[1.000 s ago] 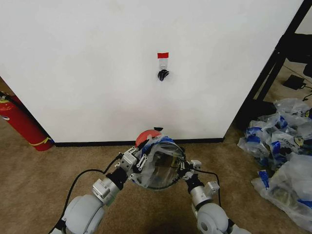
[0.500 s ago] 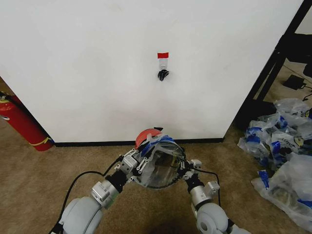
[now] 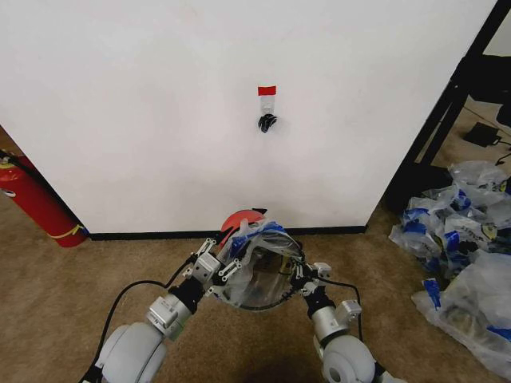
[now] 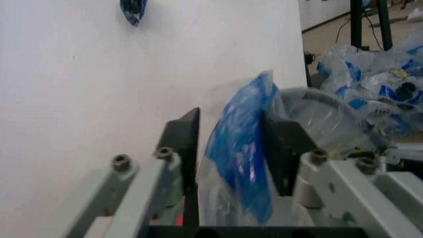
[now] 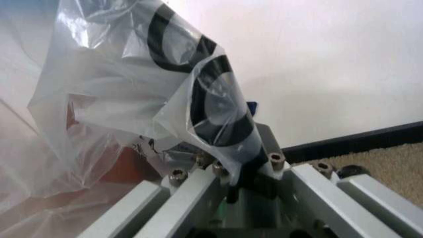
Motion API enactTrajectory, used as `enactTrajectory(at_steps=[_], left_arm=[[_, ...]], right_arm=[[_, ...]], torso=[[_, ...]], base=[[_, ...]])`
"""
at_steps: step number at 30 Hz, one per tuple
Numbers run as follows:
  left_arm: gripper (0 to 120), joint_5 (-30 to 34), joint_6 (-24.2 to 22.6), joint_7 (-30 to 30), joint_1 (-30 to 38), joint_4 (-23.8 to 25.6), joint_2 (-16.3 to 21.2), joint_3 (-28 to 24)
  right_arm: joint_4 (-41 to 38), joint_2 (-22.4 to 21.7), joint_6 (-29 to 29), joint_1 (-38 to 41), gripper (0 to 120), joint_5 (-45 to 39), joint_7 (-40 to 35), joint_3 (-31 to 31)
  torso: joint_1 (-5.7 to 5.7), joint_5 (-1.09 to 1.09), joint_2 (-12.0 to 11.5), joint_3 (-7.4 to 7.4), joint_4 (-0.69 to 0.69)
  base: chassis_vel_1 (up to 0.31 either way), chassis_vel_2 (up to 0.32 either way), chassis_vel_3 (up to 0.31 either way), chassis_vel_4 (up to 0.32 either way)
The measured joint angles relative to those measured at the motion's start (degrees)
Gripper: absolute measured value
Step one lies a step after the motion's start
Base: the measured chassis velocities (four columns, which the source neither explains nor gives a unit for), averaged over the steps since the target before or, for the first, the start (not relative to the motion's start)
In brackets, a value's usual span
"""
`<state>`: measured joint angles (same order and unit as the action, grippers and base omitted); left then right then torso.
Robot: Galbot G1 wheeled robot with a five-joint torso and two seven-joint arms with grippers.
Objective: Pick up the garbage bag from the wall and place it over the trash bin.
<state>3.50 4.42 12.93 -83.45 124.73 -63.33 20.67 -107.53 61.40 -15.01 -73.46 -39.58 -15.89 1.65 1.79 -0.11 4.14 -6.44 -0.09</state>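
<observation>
Translucent garbage bag (image 3: 259,267) seemingly lines trash bin (image 3: 239,222), only the right hand gripping.

Even, soft light; the wall (image 3: 160,120) is bright, shadows faint. Head view bends at its edges. Left wrist view is blurred throughout. Near the right gripper (image 5: 244,163), the bag (image 5: 132,89) shows glare.

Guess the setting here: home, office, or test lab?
Most likely a robot test lab, staged. A freestanding white wall panel stands on brown carpet, with a red fire extinguisher beside it and a heap of spare plastic bags on the floor, as if for repeated trials.
</observation>
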Motion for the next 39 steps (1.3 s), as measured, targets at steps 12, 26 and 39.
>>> enactTrajectory(at_steps=[12,26,39], left_arm=[[0,0.69,-0.69,0.11,0.12,0.87,0.37,0.26],[0,13.13,-4.19,4.42,3.65,1.24,8.59,1.15],[0,25.72,-4.21,25.48,9.48,-7.35,17.21,4.71]], right_arm=[[-0.27,0.00,-0.03,-0.11,0,0.22,-0.02,-0.14],[1.66,-4.37,-2.79,-0.23,0,0.56,12.89,-2.11],[5.77,-7.82,-6.72,0.37,0,-8.26,31.79,-4.45]], torso=[[0.00,0.00,0.00,0.00,0.00],[0.00,0.00,0.00,0.00,0.00],[0.00,0.00,0.00,0.00,0.00]], base=[[0.000,0.000,0.000,0.000],[0.000,0.000,0.000,0.000],[0.000,0.000,0.000,0.000]])
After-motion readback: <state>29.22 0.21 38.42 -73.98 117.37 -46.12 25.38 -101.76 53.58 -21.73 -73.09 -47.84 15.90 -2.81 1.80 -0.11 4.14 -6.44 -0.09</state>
